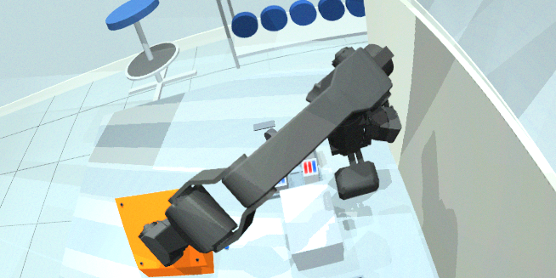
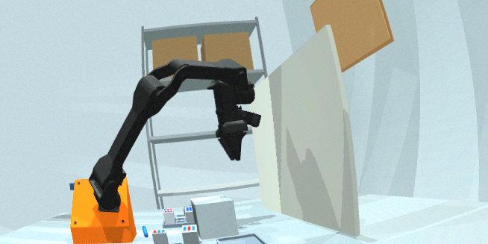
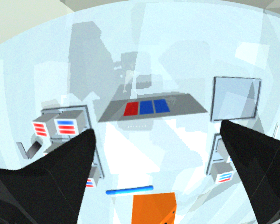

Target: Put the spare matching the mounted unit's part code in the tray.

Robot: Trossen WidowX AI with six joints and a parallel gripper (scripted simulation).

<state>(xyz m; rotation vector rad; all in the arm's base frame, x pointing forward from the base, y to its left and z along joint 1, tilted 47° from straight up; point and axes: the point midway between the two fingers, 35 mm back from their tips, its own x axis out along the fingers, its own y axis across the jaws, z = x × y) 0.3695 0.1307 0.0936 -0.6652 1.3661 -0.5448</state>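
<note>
Above the bench's partition edge, the gripper (image 1: 349, 220) (image 2: 235, 160) (image 3: 160, 131) hangs open and empty, likely so its camera reads the mounted unit's (image 1: 312, 237) (image 2: 214, 219) (image 3: 183, 105) 3-bar code.

The gripper (image 2: 236, 159) (image 3: 160, 131) has matt black fingers that look like smooth, hard plastic, and the arm (image 1: 297, 135) (image 2: 128, 137) behind it shows the same dull dark finish. Below the fingertips, the mounted unit (image 1: 312, 224) (image 2: 214, 217) (image 3: 153, 106) looks like smooth pale grey plastic, its coded face matt. Near it, also below the gripper, the tray (image 2: 242, 239) (image 3: 236, 98) has a smooth, pale floor within a thin dark rim. The blue rod (image 2: 145, 231) (image 3: 129, 190) looks like smooth plastic. Beside the gripper stands a smooth, matt off-white panel (image 1: 446, 135) (image 2: 310, 119). Beyond it, the shelf rack (image 2: 150, 139) looks like grey painted metal, its boxes (image 2: 174, 49) like plain matt brown cardboard.
</note>
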